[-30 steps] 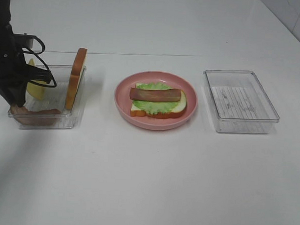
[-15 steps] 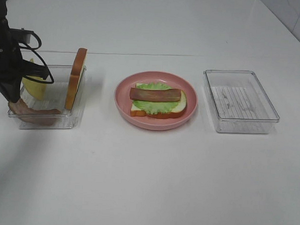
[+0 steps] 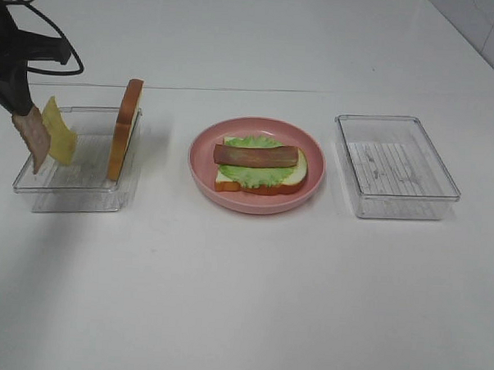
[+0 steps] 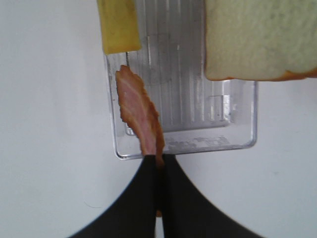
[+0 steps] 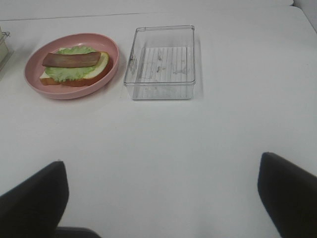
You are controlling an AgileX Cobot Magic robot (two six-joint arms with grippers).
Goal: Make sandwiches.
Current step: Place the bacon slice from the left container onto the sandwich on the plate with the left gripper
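Right gripper (image 5: 163, 196) idles up front, jaws wide apart, empty. Half-built sandwich (image 3: 260, 167) waits on the pink plate (image 3: 312, 190). Further back, left gripper (image 4: 159, 161) pinches a bacon strip (image 4: 137, 114) by one end, so it dangles over the tray (image 3: 74, 195), probably bound for the plate.

This looks like a robotics lab rather than a kitchen: a plain white bench (image 3: 242, 299) carries toy food (image 3: 256, 155) staged on a pink plate (image 3: 254, 203) and in clear plastic trays (image 3: 395, 167), with a black robot arm (image 3: 6, 68) over one tray.
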